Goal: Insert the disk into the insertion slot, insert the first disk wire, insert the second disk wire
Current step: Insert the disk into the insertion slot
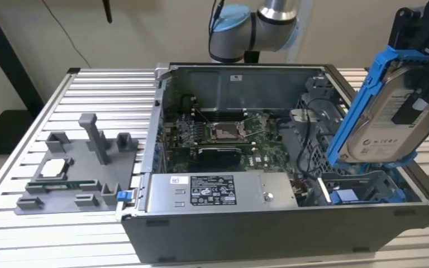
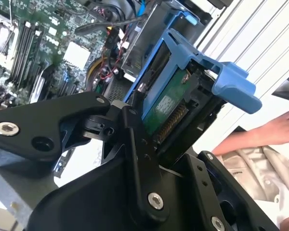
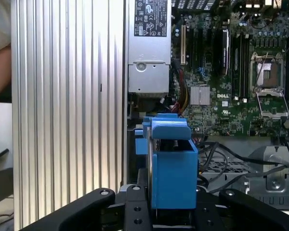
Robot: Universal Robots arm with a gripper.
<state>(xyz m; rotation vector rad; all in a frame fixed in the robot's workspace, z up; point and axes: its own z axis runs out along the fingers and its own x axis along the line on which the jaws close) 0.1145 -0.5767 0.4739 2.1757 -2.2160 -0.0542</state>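
Black metal gripper [image 1: 422,78] pinches the disk [image 1: 382,125] between its fingers: a flat silver slab in a glossy blue plastic frame, tilted steeply above the slot [image 1: 356,187], a grey rectangular metal bay in the open case [image 1: 274,234]

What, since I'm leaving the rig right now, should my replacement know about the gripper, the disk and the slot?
Gripper: fingers shut on the disk, held tilted in the air above the insertion slot, at the exterior view's right end of the open computer case.
Done: the disk is in the grip.
Left: the disk is not yet in the slot. No wire shows on it, so both wire steps are open.
Note: a person's hand is close by in the second wrist view.
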